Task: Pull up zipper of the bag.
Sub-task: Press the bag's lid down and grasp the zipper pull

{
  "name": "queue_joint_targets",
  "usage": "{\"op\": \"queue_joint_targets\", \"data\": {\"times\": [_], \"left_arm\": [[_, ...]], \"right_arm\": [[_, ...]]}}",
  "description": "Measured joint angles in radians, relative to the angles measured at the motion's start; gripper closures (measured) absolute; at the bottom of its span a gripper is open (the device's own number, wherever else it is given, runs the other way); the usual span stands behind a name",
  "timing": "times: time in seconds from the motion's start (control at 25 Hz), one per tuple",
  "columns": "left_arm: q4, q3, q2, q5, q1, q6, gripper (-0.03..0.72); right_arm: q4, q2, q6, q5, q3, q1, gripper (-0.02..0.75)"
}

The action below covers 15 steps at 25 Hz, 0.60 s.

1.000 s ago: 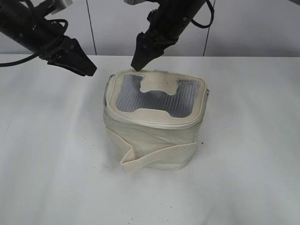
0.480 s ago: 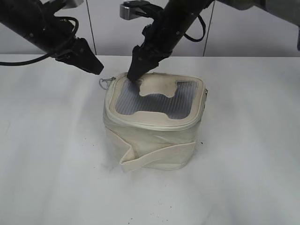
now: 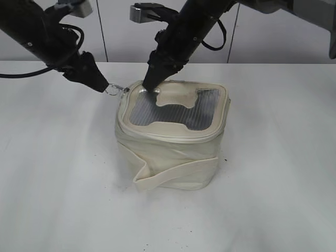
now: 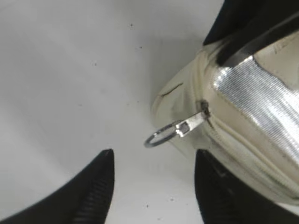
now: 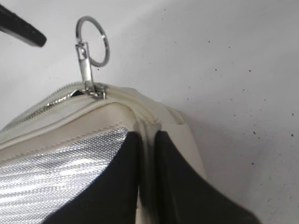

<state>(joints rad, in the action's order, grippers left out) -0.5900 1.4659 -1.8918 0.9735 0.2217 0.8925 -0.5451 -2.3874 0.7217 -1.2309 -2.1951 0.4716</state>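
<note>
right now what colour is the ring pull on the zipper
Silver metal ring pull, clearest in the right wrist view.

A cream-white bag [image 3: 170, 142] sat on a white table [image 3: 63, 173] flecked with small dark specks. Its lid carried a grey, finely ribbed panel [image 3: 173, 111] with a silvery sheen, edged by a cream zipper [image 5: 42, 109]. The ring pull [image 4: 161, 136] was bright silver. Both the left gripper [image 4: 152, 186] and the right gripper [image 5: 145, 186] were black.
</note>
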Motion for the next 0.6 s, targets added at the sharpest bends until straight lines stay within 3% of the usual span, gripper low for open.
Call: {"op": "queue_joint_targets", "data": {"times": [0.12,0.2,0.44,0.6], "left_arm": [[0.037,0.000,0.000,-0.020,0.001,0.046,0.141],[0.050,0.000,0.000,-0.028,0.008,0.091,0.119],[0.128,0.000,0.000,-0.032,0.085,0.135,0.106],[0.156,0.000,0.000,-0.023,0.110,0.098,0.106]], "right_arm": [[-0.001,0.000,-0.011,0.000,0.000,0.000,0.669],[-0.001,0.000,-0.016,0.000,0.000,0.000,0.669],[-0.001,0.000,-0.023,0.000,0.000,0.000,0.672],[-0.001,0.000,-0.024,0.000,0.000,0.000,0.675]]}}
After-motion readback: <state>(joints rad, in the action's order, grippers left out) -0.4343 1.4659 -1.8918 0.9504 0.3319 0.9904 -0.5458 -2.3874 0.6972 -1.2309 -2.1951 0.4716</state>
